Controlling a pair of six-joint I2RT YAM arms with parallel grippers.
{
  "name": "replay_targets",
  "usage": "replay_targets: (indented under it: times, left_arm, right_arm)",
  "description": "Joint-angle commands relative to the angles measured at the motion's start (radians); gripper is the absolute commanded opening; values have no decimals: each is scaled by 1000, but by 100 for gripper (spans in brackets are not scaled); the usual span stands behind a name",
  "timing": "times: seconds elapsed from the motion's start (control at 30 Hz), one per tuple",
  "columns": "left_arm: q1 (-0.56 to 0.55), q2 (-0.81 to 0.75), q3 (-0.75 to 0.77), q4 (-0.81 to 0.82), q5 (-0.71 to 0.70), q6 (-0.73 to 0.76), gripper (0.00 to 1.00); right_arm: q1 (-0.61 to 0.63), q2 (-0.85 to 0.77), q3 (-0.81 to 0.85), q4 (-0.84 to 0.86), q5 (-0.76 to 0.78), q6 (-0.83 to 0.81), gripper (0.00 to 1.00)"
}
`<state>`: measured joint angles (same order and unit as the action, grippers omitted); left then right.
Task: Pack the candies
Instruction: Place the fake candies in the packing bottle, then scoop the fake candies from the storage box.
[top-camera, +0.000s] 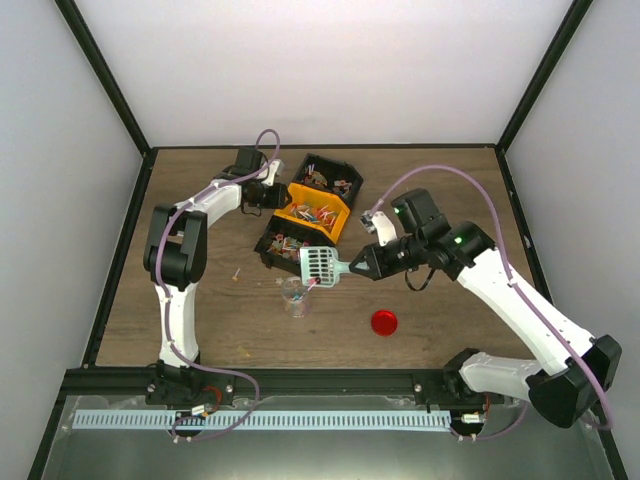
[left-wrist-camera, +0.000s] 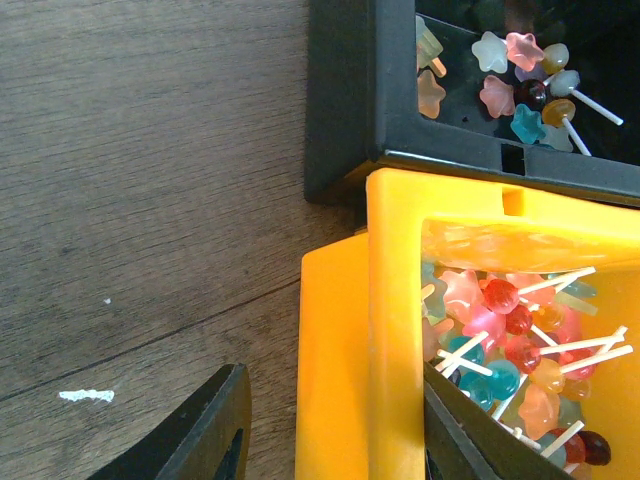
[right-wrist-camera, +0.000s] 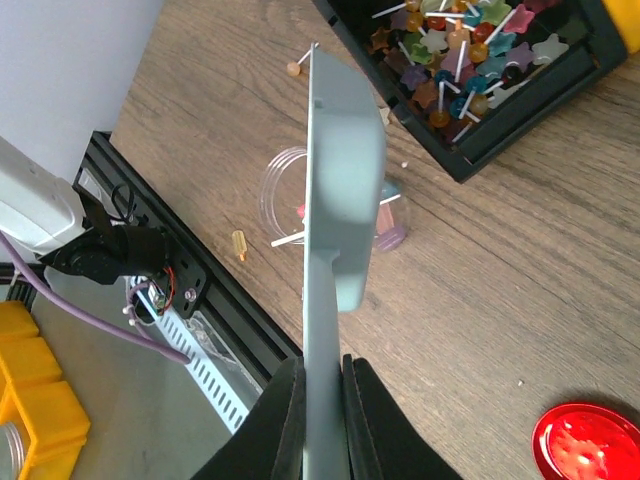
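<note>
A wood-grain table sits inside white walls. The teal plastic scoop, seen edge-on, hides part of the clear plastic cup beneath it, whose contents blur. Star-shaped candies on white sticks fill the yellow plastic bin and two black plastic bins. The right hand is clamped on the scoop's handle. The left hand stands apart, astride the yellow bin's wall.

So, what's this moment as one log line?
right gripper: shut on scoop | scoop: above jar | left gripper: astride yellow bin wall
</note>
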<state>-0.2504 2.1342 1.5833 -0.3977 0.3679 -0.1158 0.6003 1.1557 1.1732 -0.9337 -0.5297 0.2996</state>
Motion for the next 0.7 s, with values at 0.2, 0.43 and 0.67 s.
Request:
replay_targets:
  times: [0.2, 0.43, 0.67]
  left_arm:
    - [5, -25, -7, 8, -6, 4, 43]
    - [5, -19, 0, 8, -3, 2, 43]
    - [5, -17, -1, 8, -1, 3, 43]
  right_arm:
    - [115, 65, 142, -83, 159, 3, 1]
    - [170, 117, 207, -115, 224, 4, 1]
    - [173, 115, 239, -109, 249, 14, 1]
